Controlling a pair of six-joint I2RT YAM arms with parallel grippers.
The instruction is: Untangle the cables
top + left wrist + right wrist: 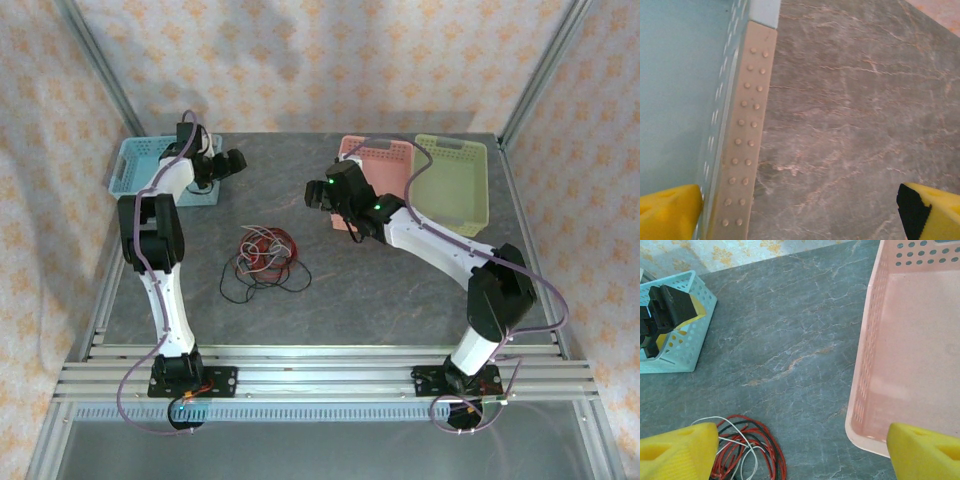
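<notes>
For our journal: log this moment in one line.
cables: tangled heap; left claw: open, by blue basket; right claw: open, by pink basket

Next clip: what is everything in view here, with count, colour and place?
cables: one tangle, red, black and white strands, on the table left of centre
blue basket: one, light blue, far left corner
pink basket: one, pink, far side, right of centre
green basket: one, pale green, right of the pink basket
table: one, grey marbled
backdrop: cream with an orange pattern, around the table
left fingers: two, yellow, open, at the blue basket's edge
right fingers: two, yellow, open, between the cables and the pink basket
</notes>
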